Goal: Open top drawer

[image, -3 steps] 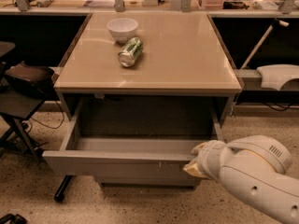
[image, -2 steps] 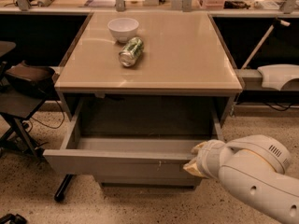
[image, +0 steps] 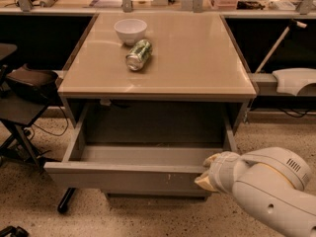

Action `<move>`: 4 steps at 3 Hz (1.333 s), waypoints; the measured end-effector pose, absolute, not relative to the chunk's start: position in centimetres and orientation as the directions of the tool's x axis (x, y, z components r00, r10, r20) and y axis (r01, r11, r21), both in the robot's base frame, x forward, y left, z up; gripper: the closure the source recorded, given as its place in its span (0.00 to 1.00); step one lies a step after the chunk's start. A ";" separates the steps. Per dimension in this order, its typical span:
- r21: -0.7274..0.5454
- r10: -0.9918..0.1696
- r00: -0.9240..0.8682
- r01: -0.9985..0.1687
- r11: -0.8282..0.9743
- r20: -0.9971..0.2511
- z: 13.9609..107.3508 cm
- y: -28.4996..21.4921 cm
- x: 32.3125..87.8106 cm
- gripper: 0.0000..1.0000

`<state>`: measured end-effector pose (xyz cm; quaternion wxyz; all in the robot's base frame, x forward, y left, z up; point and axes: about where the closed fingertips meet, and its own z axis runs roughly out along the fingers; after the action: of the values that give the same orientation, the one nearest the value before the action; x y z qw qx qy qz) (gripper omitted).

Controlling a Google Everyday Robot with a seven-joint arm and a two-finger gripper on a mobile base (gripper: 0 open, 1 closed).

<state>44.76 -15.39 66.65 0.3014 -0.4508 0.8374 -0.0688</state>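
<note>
Looking through the camera view, we find the top drawer [image: 123, 176] standing well out of the cabinet, toward 6 o'clock from the tabletop [image: 197, 68], its plain grey box open to sight; the gripper [image: 210, 176] sits at the right end of the drawer's front panel, about 4 o'clock in the frame, at the panel's top edge; whether it is clenched on that edge or released we cannot tell; the task looks to us all but done.

We judge the chief risk to be pulling further; the drawer seems near the end of its travel, and a hard tug could jar it against its stops or shift the whole cabinet; because the gripper is at the right end and not the middle, any pull is off-centre, and the drawer could skew and bind on its runners; a jolt might also set the green can [image: 138, 54], lying on its side on the tabletop, rolling toward an edge; the white bowl [image: 130, 30], just at 11 o'clock of the can, stands upright and seems less at risk.

Around the cabinet, a dark chair [image: 27, 83] stands at 9 o'clock, and a black leg [image: 66, 201] reaches the floor near the drawer's left corner, close enough to catch it should the drawer swing; a white casing [image: 296, 80] lies at 3 o'clock, well apart from the drawer; the arm [image: 269, 196] fills the 5 o'clock corner, and on backing away it could knock the open front panel.
</note>
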 end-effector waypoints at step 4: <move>-0.381 -0.791 -0.434 -0.707 0.596 -0.431 66.6 -15.7 42.4 1.00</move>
<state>42.43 -15.72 66.58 0.2933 -0.4436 0.8439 -0.0717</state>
